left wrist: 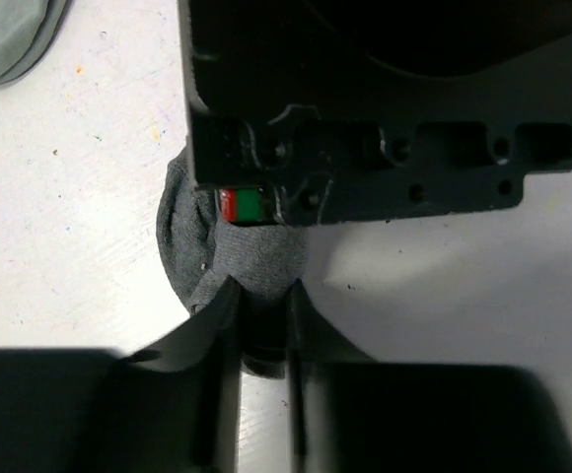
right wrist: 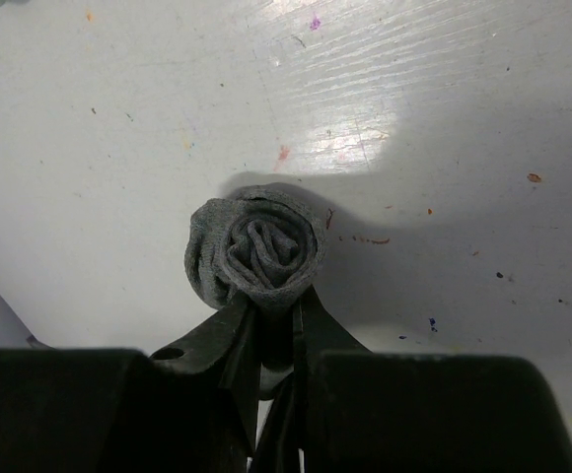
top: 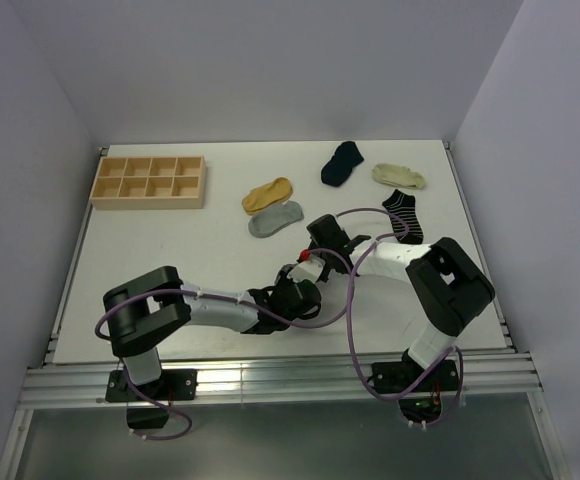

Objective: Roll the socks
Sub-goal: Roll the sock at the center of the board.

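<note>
Coiled dark grey fabric sock (right wrist: 261, 246) sits centre-frame, spiral end facing right gripper (right wrist: 274, 301), which pinches it; left gripper (left wrist: 262, 291) pinches the opposite side.

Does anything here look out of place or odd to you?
Nothing spilled or broken. One oddity: the dark grey fabric sock is a tight spiral roll, pinched by the left gripper and right gripper together. Small coloured specks dot the white table.
</note>
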